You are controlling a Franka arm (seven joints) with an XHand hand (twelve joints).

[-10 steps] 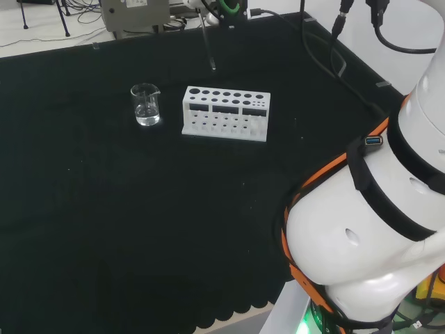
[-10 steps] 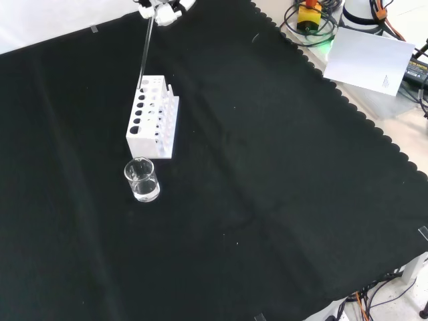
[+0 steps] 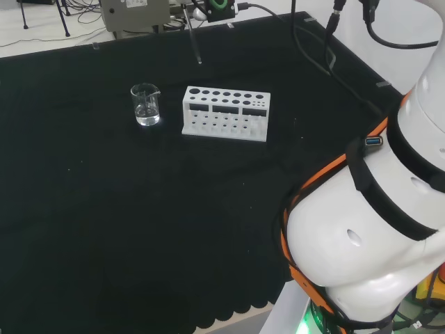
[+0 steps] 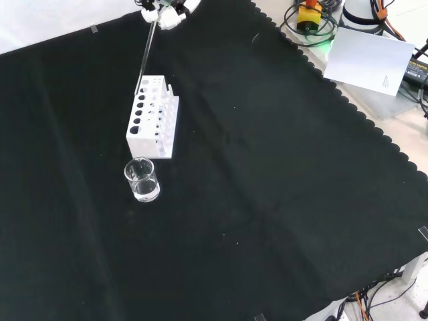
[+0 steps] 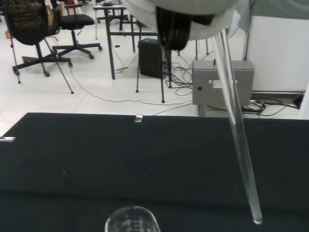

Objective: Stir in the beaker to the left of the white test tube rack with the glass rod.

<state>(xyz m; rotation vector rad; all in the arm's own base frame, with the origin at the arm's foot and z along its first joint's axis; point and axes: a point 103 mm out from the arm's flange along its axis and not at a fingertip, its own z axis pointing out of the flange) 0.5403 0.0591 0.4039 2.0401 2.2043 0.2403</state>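
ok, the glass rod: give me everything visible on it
The thin, straight, clear glass rod is held at its upper end by the black and white hand and hangs tilted in the air, its rounded lower tip free. In the front view it slants down towards the far end of the white test tube rack, well short of the small clear glass beaker.

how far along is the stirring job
Done: the hand holds the glass rod. In hand: the rod hangs in the air beyond the rack, its tip off to one side of the beaker, not in it. Left: bring the tip into the beaker and stir.
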